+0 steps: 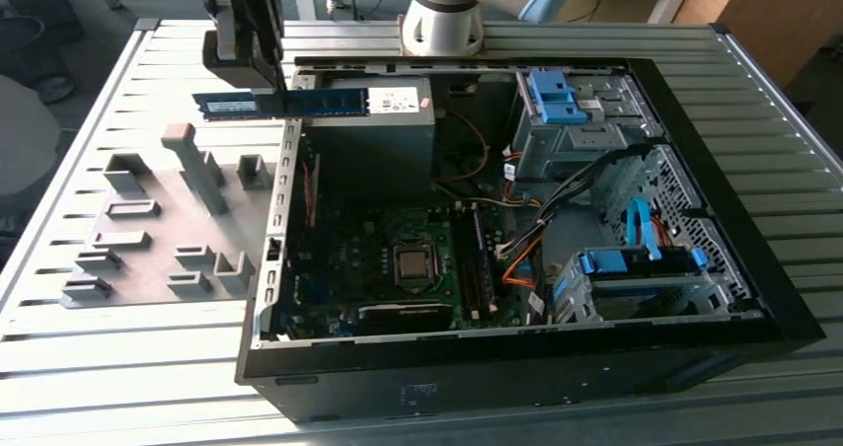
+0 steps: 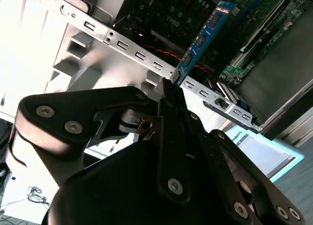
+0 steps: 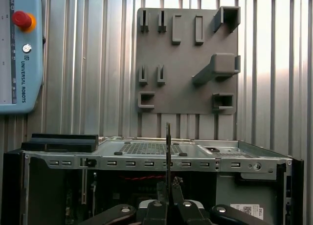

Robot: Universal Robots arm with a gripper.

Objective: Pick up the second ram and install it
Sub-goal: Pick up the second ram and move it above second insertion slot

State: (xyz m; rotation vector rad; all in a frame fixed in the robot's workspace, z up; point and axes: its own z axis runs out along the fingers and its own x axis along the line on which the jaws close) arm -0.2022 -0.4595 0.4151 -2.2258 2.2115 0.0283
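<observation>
The second ram [image 1: 330, 102] is a thin blue stick with dark chips, held level in the air over the back left corner of the open computer case [image 1: 500, 367]. My gripper [image 1: 264, 91] is shut on it near the middle of its length. In the second wrist view the ram [image 2: 201, 38] sticks out from between the black fingers [image 2: 171, 95], over the case's metal edge and the motherboard. The first wrist view shows the ram [image 3: 167, 151] edge-on as a dark line rising from the gripper [image 3: 167, 191].
A grey holder plate [image 1: 158, 268] with raised blocks lies on the slatted table beside the case. Inside the case are the motherboard [image 1: 395, 259], the memory slots [image 1: 481, 263], cables and blue drive-bay latches [image 1: 560, 96]. A pendant with a red button [image 3: 22, 19] lies to the left of the plate in the first wrist view.
</observation>
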